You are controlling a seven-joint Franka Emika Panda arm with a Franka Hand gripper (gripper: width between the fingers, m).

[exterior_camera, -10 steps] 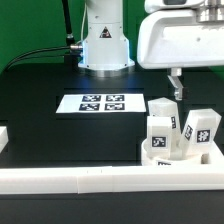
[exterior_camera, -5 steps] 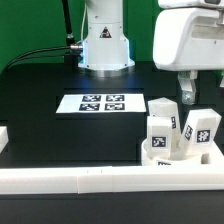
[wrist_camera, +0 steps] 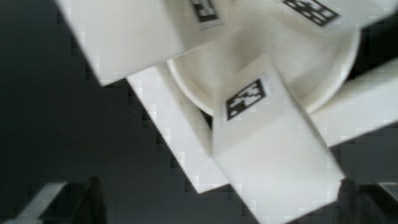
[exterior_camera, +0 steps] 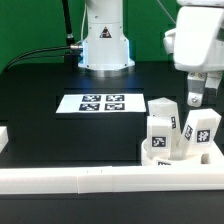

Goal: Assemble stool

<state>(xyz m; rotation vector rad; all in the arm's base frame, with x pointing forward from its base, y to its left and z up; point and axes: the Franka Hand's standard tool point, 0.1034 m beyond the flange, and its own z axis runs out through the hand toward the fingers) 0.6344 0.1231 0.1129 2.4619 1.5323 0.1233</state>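
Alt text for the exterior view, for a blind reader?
A white robot gripper hangs above white plastic tagged leg blocks leaning in a round white seat ring by a white border rail, with a flat marker board beyond.

The exterior view looks down at a slant across the black table (exterior_camera: pixel 40 120) toward the robot base (exterior_camera: pixel 104 45), with the white border rail (exterior_camera: pixel 60 178) nearest the lens. The wrist view looks steeply down, very close above the stool parts (wrist_camera: pixel 249 110). Both views share those tagged parts (exterior_camera: pixel 178 135).
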